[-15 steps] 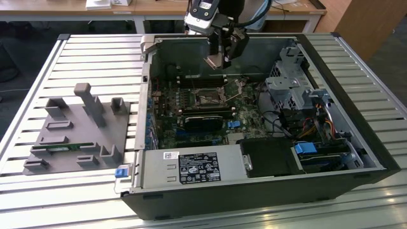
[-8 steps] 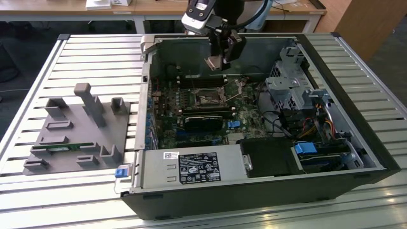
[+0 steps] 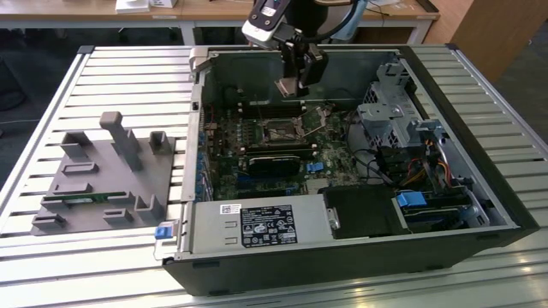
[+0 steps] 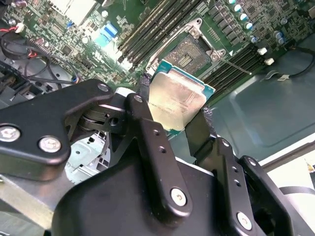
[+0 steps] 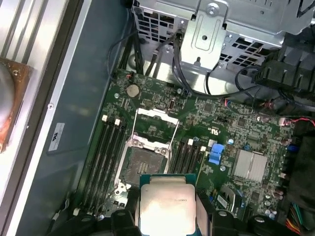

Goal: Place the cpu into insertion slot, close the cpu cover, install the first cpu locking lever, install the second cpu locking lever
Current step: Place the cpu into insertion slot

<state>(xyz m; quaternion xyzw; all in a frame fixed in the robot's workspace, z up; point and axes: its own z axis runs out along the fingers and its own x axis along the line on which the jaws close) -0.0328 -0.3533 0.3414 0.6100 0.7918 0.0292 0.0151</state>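
Toward the insertion slot's [image 3: 278,133] exterior-view 12 o'clock, my gripper [image 3: 297,85] clasps the cpu [image 3: 285,87] aloft; placing, I judge, needs square alignment.

cpu [image 4: 178,96]: pale silvery-beige metal top with a teal-green edge around it (the top catches a warm glare)
fingers [image 4: 153,147]: matt black, dotted with small silver screw heads
insertion slot [image 5: 143,163]: dark centre with a fine speckled grain, silvery rim
cpu cover [image 5: 156,112]: bare silver metal
circuit board [image 5: 216,118]: deep green, peppered with tiny grey and black parts
connector [image 5: 215,153]: bright blue
case [image 3: 342,266]: black outside, dull grey-blue inside
surface [image 3: 111,70]: pale grey, striped with parallel slats
fixture block [image 3: 94,186]: plain mid grey
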